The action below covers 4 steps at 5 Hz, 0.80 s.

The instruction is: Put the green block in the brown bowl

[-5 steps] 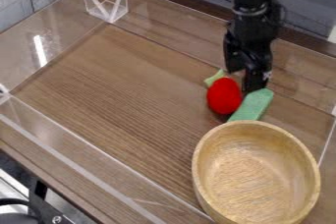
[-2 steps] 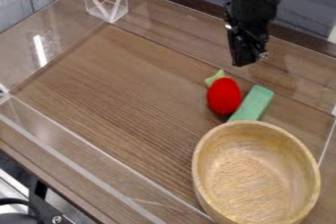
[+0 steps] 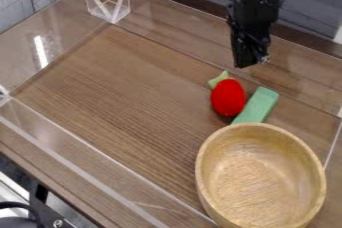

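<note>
My end effector (image 3: 249, 62) hangs closed and empty above the table (image 3: 120, 82), pointing down, behind the red strawberry toy (image 3: 229, 95). The green block (image 3: 259, 105) lies flat on the table, just right of the toy, its near end close to the brown bowl (image 3: 261, 179) rim.

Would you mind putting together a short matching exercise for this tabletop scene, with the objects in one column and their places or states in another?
Things:
1. green block
2. brown bowl
3. red strawberry toy
4. gripper

Places or states:
A. nearest the camera, nothing inside
B. shut, raised above the table, holding nothing
C. flat on the table just beyond the bowl's rim
D. round, lying left of the block in the picture

Pairs: 1-C, 2-A, 3-D, 4-B
</note>
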Motion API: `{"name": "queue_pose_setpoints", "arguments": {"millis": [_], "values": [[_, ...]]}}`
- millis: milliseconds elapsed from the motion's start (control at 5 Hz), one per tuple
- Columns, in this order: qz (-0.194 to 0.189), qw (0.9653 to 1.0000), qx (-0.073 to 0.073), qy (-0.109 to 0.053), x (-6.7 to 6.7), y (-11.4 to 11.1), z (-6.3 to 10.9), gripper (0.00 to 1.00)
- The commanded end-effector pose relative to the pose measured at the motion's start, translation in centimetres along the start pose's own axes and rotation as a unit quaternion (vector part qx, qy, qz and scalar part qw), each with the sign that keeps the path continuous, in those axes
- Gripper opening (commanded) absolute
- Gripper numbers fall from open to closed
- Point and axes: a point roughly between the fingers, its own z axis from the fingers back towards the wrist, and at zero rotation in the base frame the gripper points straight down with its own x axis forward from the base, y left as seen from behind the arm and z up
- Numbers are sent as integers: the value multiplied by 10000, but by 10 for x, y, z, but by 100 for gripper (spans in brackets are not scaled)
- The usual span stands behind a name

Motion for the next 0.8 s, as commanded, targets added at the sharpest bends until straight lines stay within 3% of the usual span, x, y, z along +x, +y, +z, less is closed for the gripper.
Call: {"name": "queue_pose_setpoints", "arguments": {"millis": [0, 400, 600], "values": [[244, 9991, 222, -250, 12, 4, 21, 0], [652, 9970, 312, -294, 15, 4, 28, 0], [910, 9947, 301, -362, 13, -4, 12, 0]]}}
